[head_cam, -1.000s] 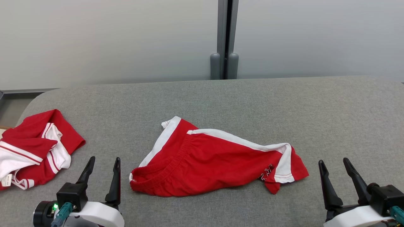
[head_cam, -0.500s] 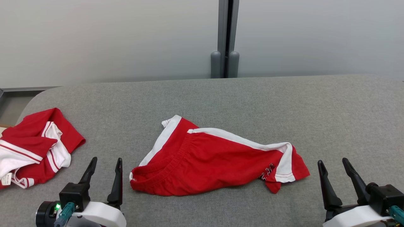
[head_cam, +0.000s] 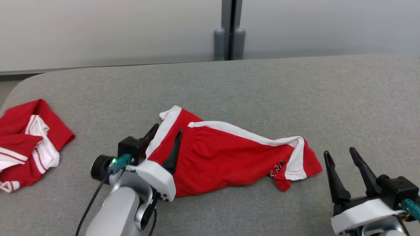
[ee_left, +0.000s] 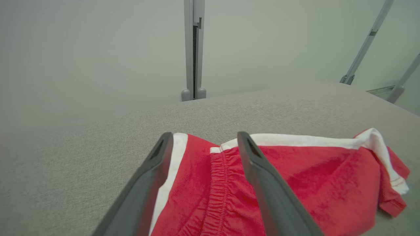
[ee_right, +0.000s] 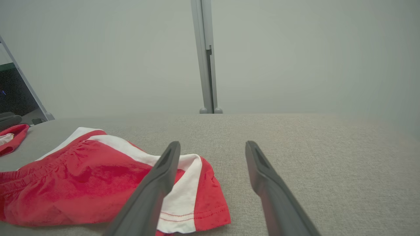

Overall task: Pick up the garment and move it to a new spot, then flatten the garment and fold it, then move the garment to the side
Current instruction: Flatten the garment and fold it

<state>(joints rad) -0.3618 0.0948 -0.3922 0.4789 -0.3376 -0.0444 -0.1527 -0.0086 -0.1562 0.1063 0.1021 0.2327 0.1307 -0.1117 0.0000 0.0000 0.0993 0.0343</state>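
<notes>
Left gripper (head_cam: 167, 128) has advanced over the waistband end of the red shorts (head_cam: 229, 157), jaws spread and empty, apparently ready for pickup; right gripper (head_cam: 339, 151) idles unclenched beside the shorts.

1. I saw a grey fabric-covered surface (head_cam: 262, 85) spreading across the work area, its far left corner rounded.
2. A crumpled red-and-white cloth (head_cam: 19, 141) lay at the surface's left edge, partly cut off in the head view.
3. Behind the surface stood a pale wall (head_cam: 98, 29), split by a grey vertical post (head_cam: 229, 19) with two rounded caps (head_cam: 219, 44) at its foot.
4. In the left wrist view I made out two slanted grey struts (ee_left: 364, 42) at the far right.
5. In the right wrist view, a dark screen (ee_right: 13, 95) sat at the left edge.
</notes>
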